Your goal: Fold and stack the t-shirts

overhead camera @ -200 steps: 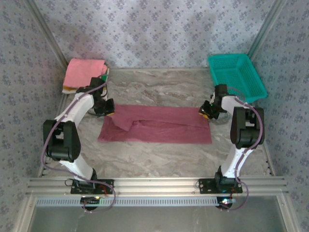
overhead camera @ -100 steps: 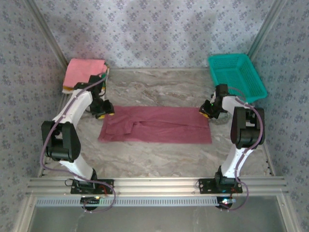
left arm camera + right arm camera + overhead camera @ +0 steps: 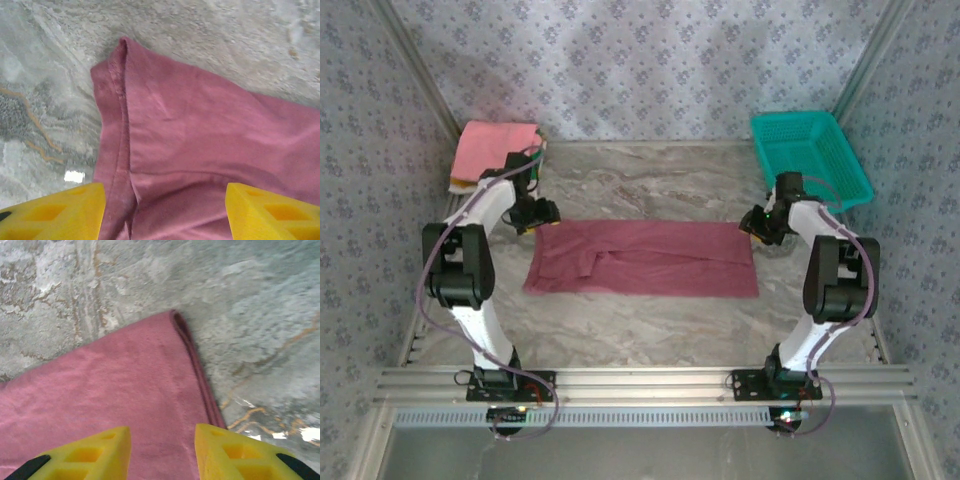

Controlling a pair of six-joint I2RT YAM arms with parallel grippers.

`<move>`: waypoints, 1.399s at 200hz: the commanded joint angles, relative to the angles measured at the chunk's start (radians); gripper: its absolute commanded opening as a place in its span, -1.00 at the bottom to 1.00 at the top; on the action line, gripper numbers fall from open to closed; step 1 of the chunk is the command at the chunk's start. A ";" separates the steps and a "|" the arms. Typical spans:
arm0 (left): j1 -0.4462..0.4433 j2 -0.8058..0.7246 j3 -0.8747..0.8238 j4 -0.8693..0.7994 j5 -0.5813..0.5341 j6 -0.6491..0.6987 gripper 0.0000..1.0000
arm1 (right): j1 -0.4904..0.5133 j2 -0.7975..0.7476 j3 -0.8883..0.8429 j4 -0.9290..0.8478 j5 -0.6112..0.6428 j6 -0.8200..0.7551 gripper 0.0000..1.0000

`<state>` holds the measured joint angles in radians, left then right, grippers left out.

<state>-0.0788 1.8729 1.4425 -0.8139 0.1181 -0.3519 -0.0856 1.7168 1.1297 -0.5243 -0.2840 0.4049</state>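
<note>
While it lies flat at the centre of the desk (image 3: pixel 650 180), the maroon t-shirt (image 3: pixel 645 258) forms a folded strip, long axis L-R across the top view; cloth plain, seamed hem at L end, doubled edge at R end; left gripper (image 3: pixel 542 215) fingers (image 3: pixel 60 210) spread wide over far-L corner, holding nothing; right gripper (image 3: pixel 757 222) fingers (image 3: pixel 85 455) apart over far-R corner, empty; pink t-shirt (image 3: pixel 495 148) folded at far-L desk corner.

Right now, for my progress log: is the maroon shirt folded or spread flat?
Partly folded: the maroon shirt lies as a long flat band, doubled layers showing at its corners.
</note>
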 commanded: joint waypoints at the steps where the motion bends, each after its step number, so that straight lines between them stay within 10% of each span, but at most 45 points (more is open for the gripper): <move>1: -0.014 0.032 0.006 0.038 0.035 0.021 0.29 | -0.027 -0.022 -0.038 -0.052 0.043 -0.004 -0.15; 69: -0.009 0.099 -0.025 0.097 0.043 0.030 -0.33 | -0.025 0.036 -0.058 -0.016 0.014 -0.024 -0.26; 105: -0.009 0.136 -0.013 0.119 0.063 0.041 -1.00 | 0.025 0.088 -0.018 -0.026 0.012 -0.057 -0.29; 219: -0.066 0.442 0.368 0.056 -0.029 -0.006 -1.00 | 0.131 0.089 0.037 -0.146 0.158 -0.015 -0.36; 280: -0.188 0.812 1.090 -0.157 -0.001 -0.037 -1.00 | 0.167 0.048 -0.127 -0.081 0.068 0.036 -0.36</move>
<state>-0.2272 2.5553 2.3058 -0.8215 0.1051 -0.3576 0.0288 1.7725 1.0634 -0.5938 -0.1635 0.3962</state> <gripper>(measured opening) 0.050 0.326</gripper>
